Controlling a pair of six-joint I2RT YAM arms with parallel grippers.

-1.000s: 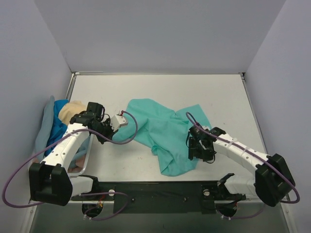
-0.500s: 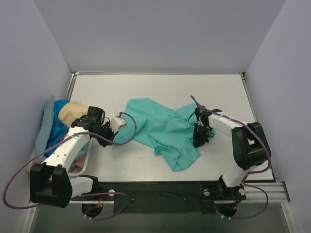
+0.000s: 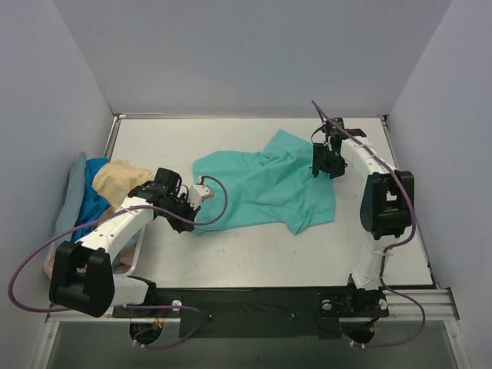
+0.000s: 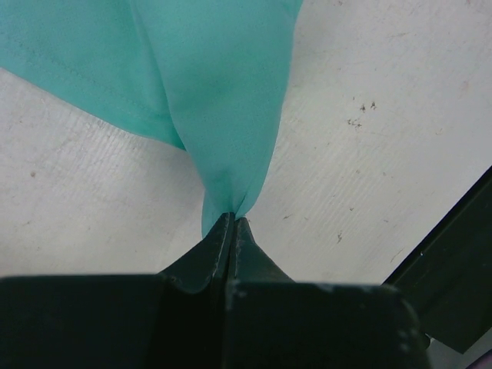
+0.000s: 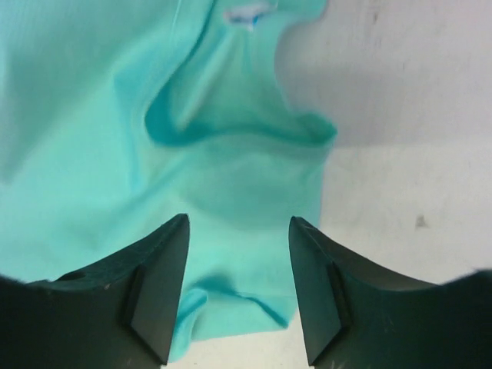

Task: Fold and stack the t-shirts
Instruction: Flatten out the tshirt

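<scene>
One teal-green t-shirt (image 3: 265, 192) lies rumpled on the table (image 3: 231, 257). Left gripper (image 4: 232, 221) is pinched tight on its near-left corner; right gripper (image 5: 238, 231) hangs over the collar edge, jaws apart, gripping nothing. Risk: if left pulls alone, the unpinned far side drags and bunches.

Left gripper (image 4: 232, 223): fingers pressed together, pinching a gathered tip of the teal-green t-shirt (image 4: 219, 84). Cloth fans out from the pinch toward the top of frame; a stitched hem shows at left. White table (image 4: 369, 154) beneath, lightly speckled. Dark edge (image 4: 453, 269) at lower right.
</scene>
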